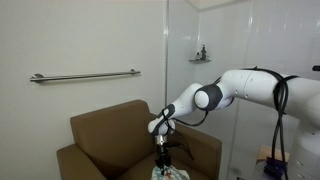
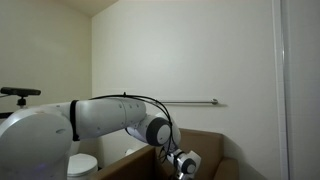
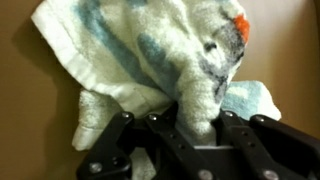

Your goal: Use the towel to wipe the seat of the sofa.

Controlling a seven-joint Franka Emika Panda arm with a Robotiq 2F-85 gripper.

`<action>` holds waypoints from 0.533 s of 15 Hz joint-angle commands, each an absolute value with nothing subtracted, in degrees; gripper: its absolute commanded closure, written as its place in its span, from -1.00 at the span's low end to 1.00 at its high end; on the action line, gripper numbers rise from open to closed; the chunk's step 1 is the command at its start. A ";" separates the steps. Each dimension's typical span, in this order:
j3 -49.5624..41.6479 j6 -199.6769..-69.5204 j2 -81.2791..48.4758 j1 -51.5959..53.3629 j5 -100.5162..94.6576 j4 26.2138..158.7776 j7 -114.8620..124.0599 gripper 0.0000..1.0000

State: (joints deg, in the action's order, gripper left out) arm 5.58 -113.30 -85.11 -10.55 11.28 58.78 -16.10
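A white towel with pale blue stripes and an orange patch fills the wrist view, bunched on the brown sofa seat. My gripper is shut on a fold of the towel, which is pinched between the black fingers. In an exterior view the gripper points down over the seat of the brown sofa, with the towel under it at the frame's bottom edge. In an exterior view the arm hides part of the sofa, and the towel is not visible there.
A metal grab bar is fixed to the white wall above the sofa; it also shows in an exterior view. A small shelf with items hangs on the wall. The sofa's backrest and arms ring the seat.
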 commanded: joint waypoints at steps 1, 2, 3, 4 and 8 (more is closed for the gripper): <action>1.91 -115.25 -85.08 -6.76 8.47 52.30 -8.59 0.85; 0.88 -116.44 -85.02 -6.00 7.78 50.95 -6.86 0.84; -0.10 -118.31 -84.96 -5.35 7.10 50.22 -5.15 0.85; -1.09 -120.34 -84.91 -4.77 6.44 49.85 -3.25 0.85; -1.06 -124.36 -84.95 -5.09 5.88 51.97 -1.24 0.84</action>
